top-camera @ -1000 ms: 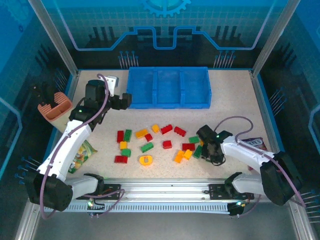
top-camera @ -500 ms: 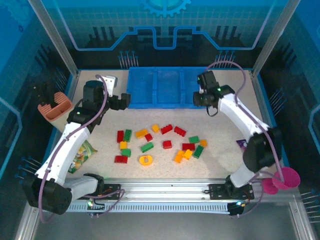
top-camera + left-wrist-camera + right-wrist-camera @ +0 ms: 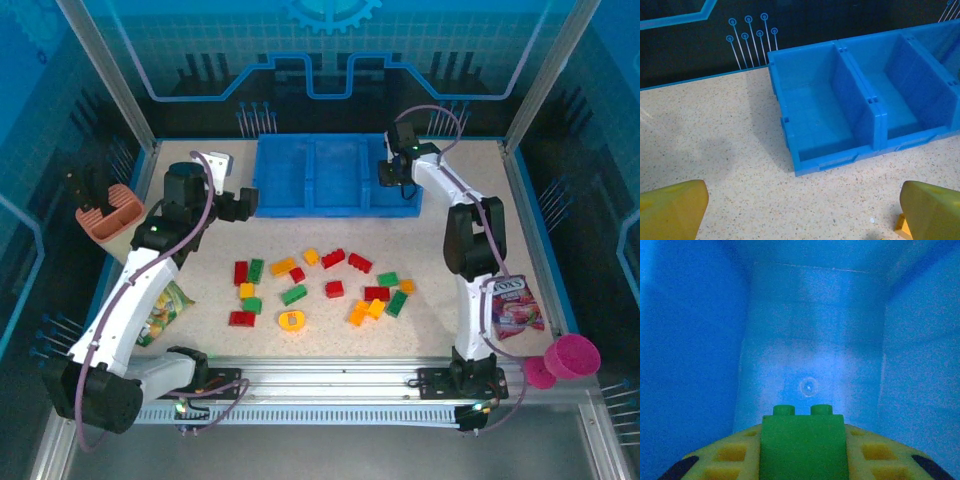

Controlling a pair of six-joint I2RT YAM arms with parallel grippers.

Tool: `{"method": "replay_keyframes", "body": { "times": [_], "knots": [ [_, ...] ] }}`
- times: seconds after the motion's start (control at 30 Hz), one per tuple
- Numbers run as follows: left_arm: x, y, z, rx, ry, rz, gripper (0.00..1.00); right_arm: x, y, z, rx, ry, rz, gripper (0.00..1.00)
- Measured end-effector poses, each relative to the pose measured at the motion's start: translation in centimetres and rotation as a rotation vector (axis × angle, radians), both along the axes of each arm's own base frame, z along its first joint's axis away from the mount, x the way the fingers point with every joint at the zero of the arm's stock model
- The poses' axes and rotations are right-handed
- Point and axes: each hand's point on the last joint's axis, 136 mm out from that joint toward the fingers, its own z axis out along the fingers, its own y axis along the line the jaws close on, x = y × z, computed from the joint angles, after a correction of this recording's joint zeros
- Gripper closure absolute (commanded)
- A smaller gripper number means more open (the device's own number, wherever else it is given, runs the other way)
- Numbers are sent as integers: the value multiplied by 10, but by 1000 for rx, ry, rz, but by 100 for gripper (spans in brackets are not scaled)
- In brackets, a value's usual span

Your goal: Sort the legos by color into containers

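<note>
The blue tray (image 3: 335, 210) with three compartments stands at the back of the table. My right gripper (image 3: 386, 172) hangs over its right compartment, shut on a green lego (image 3: 804, 445) held between the yellow pads (image 3: 875, 457); the compartment's bare floor (image 3: 810, 365) lies below. My left gripper (image 3: 245, 203) is open and holds nothing, just off the tray's left front corner (image 3: 830, 160), with its fingers (image 3: 670, 210) wide apart. Several red, green and yellow-orange legos (image 3: 320, 280) lie scattered mid-table. One orange brick's corner (image 3: 902, 226) peeks in by the left gripper's right finger.
A beige-and-pink utensil holder (image 3: 108, 212) stands at the far left. One snack packet (image 3: 165, 305) lies under the left arm, another (image 3: 512, 303) at the right. A magenta cup (image 3: 570, 357) sits at the front right corner.
The right arm swung from the bricks at the front right up to the tray's right compartment, carrying the green lego. The left arm barely moved.
</note>
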Motion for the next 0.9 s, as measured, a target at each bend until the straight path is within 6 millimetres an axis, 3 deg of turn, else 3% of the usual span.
{"method": "replay_keyframes", "body": {
  "times": [0.33, 0.5, 0.6, 0.63, 0.7, 0.8, 0.9],
  "knots": [
    [0, 0, 0, 10, -2, -6, 1, 1, 1, 1, 0, 0, 12, 48],
    [0, 0, 0, 9, -2, -7, 1, -17, 3, 16, 21, 7, 31, 44],
    [-1, 0, 1, 9, -4, -7, 1, -41, 3, 31, 35, 6, 46, 41],
    [-1, 0, 2, 8, -8, -7, 0, -52, 4, 37, 38, 5, 53, 33],
    [-3, 0, 6, 6, -18, -7, 1, -76, 8, 47, 36, -10, 80, 29],
    [-7, 1, 13, 2, -40, -6, 1, -119, 27, 60, 41, -19, 144, 27],
    [-11, 2, 21, -2, -62, -7, 1, -155, 47, 59, 44, -5, 209, 28]
  ]
}}
